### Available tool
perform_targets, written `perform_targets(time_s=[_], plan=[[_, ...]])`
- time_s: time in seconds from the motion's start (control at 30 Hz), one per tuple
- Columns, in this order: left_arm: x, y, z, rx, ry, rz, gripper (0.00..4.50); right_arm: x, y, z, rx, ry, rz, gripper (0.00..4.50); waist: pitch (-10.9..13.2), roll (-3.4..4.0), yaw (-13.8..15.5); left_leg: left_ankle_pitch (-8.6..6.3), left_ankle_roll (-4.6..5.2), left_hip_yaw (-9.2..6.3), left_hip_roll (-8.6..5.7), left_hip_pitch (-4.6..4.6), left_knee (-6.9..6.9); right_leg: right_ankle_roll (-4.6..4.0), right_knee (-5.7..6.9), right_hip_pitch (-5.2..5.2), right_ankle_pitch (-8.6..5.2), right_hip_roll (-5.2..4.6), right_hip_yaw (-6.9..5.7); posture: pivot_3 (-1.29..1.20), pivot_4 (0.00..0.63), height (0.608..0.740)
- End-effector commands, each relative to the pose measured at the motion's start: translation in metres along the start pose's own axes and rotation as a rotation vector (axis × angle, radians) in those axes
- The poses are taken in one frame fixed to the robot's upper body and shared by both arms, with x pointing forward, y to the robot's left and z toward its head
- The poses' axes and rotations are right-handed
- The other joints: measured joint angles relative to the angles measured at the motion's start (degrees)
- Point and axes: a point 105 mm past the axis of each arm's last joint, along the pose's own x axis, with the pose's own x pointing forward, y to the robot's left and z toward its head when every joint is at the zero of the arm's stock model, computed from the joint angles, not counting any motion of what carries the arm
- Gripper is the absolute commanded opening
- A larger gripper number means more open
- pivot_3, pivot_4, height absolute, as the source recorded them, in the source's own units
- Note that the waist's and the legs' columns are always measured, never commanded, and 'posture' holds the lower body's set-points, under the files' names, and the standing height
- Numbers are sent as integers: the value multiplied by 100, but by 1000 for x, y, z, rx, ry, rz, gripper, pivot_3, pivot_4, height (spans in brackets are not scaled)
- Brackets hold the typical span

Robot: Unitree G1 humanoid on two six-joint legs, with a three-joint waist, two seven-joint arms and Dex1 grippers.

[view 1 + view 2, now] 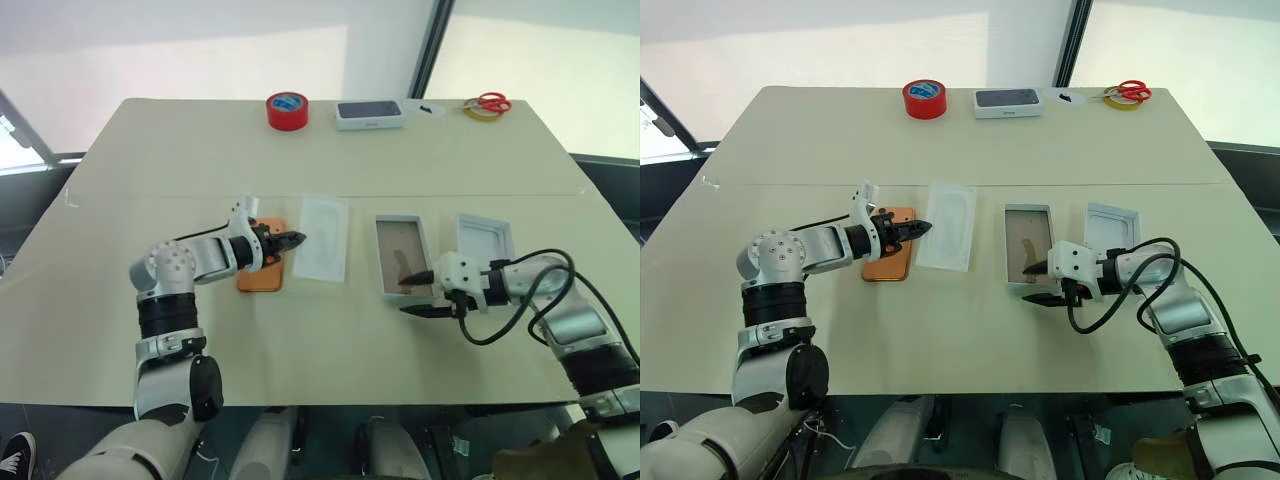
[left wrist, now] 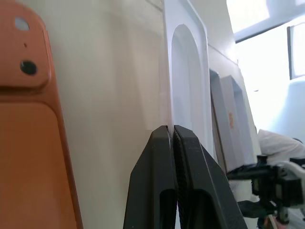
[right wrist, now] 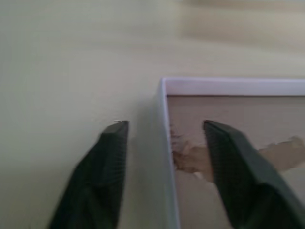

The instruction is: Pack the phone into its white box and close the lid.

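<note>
The left gripper is pinching the white insert's edge, the phone lying at its nine o'clock. The right gripper, fingers apart, is straddling the white box's wall; the lid is lying at its three o'clock.

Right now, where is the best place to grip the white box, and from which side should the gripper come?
Probably the thin upright wall at the near end of the white box. The box lies flat and open-topped, so a wall is the only graspable edge. The right gripper already straddles it, coming in low from the right with fingers apart.
</note>
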Motion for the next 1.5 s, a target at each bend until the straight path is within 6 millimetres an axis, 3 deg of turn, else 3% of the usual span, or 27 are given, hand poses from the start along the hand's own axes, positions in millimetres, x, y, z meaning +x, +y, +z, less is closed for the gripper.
perform_targets(time_s=[0.03,0.07,0.1,0.2,0.33,0.47,0.6,0.7,0.83,0.93,1.13,1.33,1.5], plan=[[-5,-18,17,63,-83,-41,0,1,-7,11,-5,-36,9,668,0,0,-7,0,-1,0,0,0,0,0,0,0,0,0,0,0,150,738],[-6,-21,20,67,-110,-53,0,3,-8,13,3,-45,13,83,0,-1,-8,2,-3,0,0,0,-1,0,0,2,0,0,0,0,150,738],[-7,-22,21,78,-119,-50,0,6,-8,14,-1,-45,14,32,1,-1,-8,2,-4,0,0,0,-1,0,0,2,0,1,0,0,150,738],[-8,-26,26,66,-170,-70,0,17,-8,22,-19,-67,15,32,1,-2,-3,3,-6,-1,0,1,-1,1,1,2,0,1,0,0,150,738],[-11,-37,40,-2,-242,-120,0,37,-7,63,-56,-173,17,32,2,-4,-21,4,-7,-1,1,0,-3,1,2,-1,1,2,0,0,150,738],[-9,-49,41,-4,-236,-144,0,52,-5,68,-85,-166,-6,32,3,-6,21,7,-13,-5,1,-4,-2,2,7,-9,0,4,-4,0,150,738],[-3,-44,26,-6,-197,-121,0,57,-2,78,-42,-206,2,32,3,-7,10,6,-11,-5,-10,-3,0,3,6,-5,1,-2,-5,0,150,738],[-1,-37,16,-12,-179,-100,0,53,-8,80,-57,-207,-55,947,3,-7,-7,7,-12,-5,-9,-3,-3,4,8,-7,1,-1,-4,0,150,738],[0,-31,3,-16,-160,-83,0,28,-15,70,-42,-180,-128,2922,3,-7,6,7,-12,-5,-7,-4,-4,3,8,-10,1,0,-4,0,150,738],[1,-33,-6,-4,-169,-92,0,-4,-16,55,-16,-139,-171,2922,3,-7,81,4,-8,-5,-11,-4,-3,3,1,-6,1,-5,-4,0,150,738],[7,-33,-27,-16,-129,-98,0,-34,-28,35,12,-94,-282,2922,4,-8,135,-13,18,-4,-4,-1,-3,3,-1,0,1,-1,-2,0,150,738],[15,-35,-39,-23,-89,-120,0,-33,-40,51,23,-209,-349,2922,4,-9,137,2,-5,-4,-3,-5,-3,3,0,6,1,-1,-1,0,150,738],[23,-36,-47,0,-61,-113,0,-27,-39,53,13,-221,-354,2922,4,-9,159,2,-5,-4,-5,-5,0,3,-2,0,1,-3,-2,0,150,738]])
